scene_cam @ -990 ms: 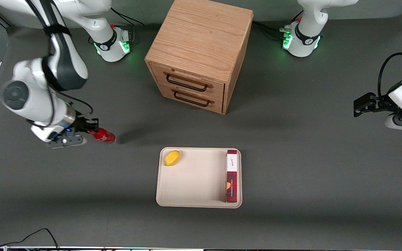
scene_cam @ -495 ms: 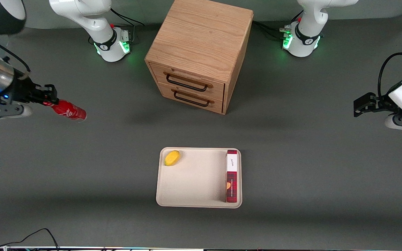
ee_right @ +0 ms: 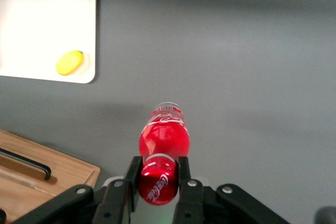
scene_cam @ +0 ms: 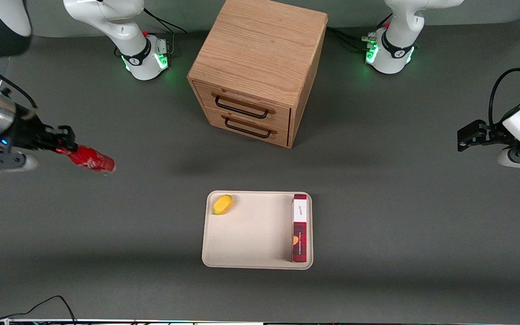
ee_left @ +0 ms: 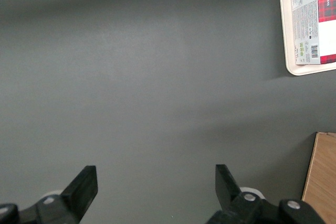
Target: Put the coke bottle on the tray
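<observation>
My right gripper (scene_cam: 63,145) is shut on the cap end of the coke bottle (scene_cam: 90,159), a small all-red bottle with white lettering. It holds the bottle in the air above the table, toward the working arm's end and well away from the tray. In the right wrist view the fingers (ee_right: 133,172) clamp the bottle (ee_right: 163,139) near its cap. The beige tray (scene_cam: 251,232) lies nearer the front camera than the cabinet; its rim also shows in the right wrist view (ee_right: 90,35).
A yellow lemon (scene_cam: 222,204) and a long red plaid box (scene_cam: 299,228) lie on the tray. A wooden drawer cabinet (scene_cam: 256,67) with two black-handled drawers stands farther from the front camera than the tray. A black cable (scene_cam: 45,304) lies at the table's front edge.
My gripper lifted the bottle off the table and raised it almost straight up; over the last half second it shifted slightly nearer the front camera.
</observation>
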Motion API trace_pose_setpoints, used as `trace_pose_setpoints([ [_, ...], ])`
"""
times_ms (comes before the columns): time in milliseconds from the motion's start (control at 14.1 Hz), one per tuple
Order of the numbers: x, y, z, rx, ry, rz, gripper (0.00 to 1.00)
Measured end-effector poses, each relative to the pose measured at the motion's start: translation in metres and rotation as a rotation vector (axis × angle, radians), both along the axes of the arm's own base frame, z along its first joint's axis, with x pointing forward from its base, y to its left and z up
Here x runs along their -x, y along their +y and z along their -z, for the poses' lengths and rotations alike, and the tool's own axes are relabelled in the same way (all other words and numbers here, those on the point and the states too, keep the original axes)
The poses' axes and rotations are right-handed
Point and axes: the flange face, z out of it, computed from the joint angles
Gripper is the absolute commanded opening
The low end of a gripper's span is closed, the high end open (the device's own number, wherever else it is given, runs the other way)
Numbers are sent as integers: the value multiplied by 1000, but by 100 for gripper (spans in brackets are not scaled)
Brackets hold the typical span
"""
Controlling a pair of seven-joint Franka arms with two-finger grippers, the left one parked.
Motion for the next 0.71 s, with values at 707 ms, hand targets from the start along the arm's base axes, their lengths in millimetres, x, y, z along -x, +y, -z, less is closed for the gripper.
trace_pose_setpoints([
  [707, -62, 178, 132, -48, -98, -69, 0],
])
